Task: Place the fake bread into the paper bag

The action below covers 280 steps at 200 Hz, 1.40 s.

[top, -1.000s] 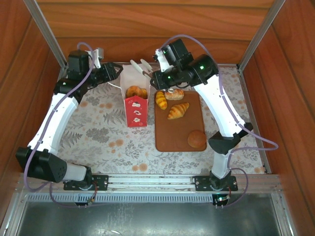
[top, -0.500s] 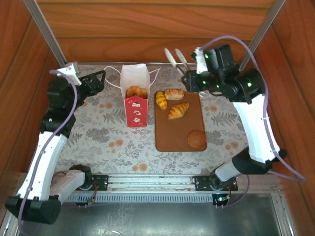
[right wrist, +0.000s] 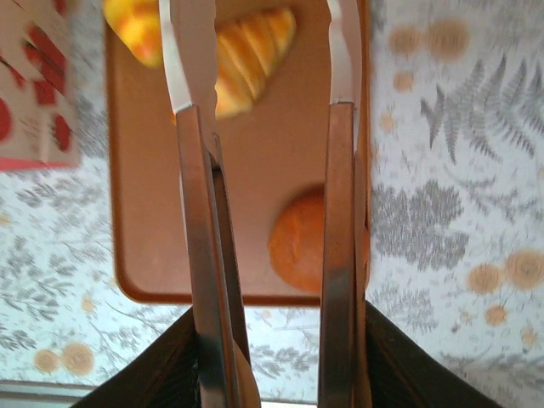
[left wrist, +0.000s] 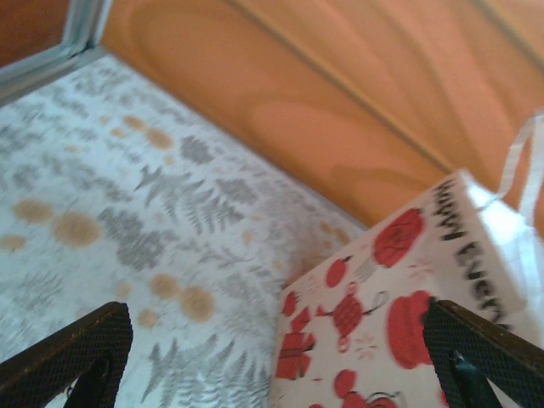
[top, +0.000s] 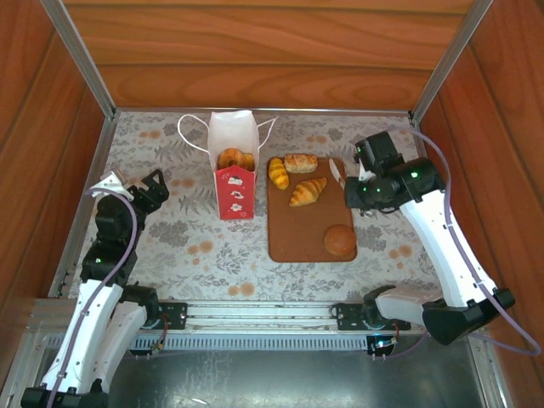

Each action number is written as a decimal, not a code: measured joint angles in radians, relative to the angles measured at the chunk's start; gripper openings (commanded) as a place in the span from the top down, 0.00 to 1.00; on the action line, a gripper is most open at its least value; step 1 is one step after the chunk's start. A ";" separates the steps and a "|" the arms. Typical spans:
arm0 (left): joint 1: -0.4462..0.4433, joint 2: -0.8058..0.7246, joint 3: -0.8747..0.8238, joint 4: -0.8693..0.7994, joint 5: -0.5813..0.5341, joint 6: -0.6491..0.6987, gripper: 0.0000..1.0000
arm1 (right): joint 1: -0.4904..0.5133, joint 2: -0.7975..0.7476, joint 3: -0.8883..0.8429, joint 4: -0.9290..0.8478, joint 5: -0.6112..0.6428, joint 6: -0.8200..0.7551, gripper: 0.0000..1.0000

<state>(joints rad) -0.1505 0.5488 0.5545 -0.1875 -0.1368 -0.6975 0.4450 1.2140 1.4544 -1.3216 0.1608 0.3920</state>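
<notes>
Bread (top: 235, 158) sat in the open mouth of the bag (top: 235, 191), which stood upright on the bench (top: 170, 234), toward 11 o'clock from the bench's middle. A brown board (top: 297, 229) lay just beside the bag, at its 3 o'clock. Four more pieces lay on the board. A yellow croissant (top: 278, 172) was at the board's 11 o'clock corner and a roll (top: 301, 162) at its 12 o'clock edge. A second croissant (top: 308, 191) lay just below those two. A round bun (top: 340, 240) sat at 5 o'clock, apart from the rest.

Left fingers (top: 155, 185) hung at the bag's 8 o'clock, well apart from it, released and spread wide with nothing between them. In the left wrist view the bag's red-printed side lay toward 4 o'clock.

Right fingers (right wrist: 157, 374) were clenched on the tongs (right wrist: 194, 212). From above, the tongs reached over the board's 2 o'clock edge. In the right wrist view the two blades stood apart over the board. The bun lay between them, partly hidden behind the right blade, and the second croissant lay near their tips at 12 o'clock.
</notes>
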 measured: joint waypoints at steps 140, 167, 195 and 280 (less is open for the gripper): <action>0.000 0.217 -0.060 0.108 -0.010 -0.157 0.06 | -0.027 0.069 -0.143 0.172 -0.113 0.052 0.51; 0.000 0.227 -0.054 0.119 -0.001 -0.166 0.06 | -0.045 0.101 -0.163 0.201 -0.137 0.053 0.49; 0.000 0.227 -0.054 0.121 0.003 -0.168 0.06 | -0.054 0.132 -0.175 0.230 -0.172 0.056 0.45; 0.000 0.275 0.035 0.114 -0.016 -0.131 0.06 | -0.067 0.237 -0.253 0.314 -0.269 0.090 0.43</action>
<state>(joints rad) -0.1501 0.8234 0.5892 -0.0731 -0.1524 -0.8284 0.3779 1.4513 1.2018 -1.0077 -0.1085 0.4824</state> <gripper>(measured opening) 0.939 0.576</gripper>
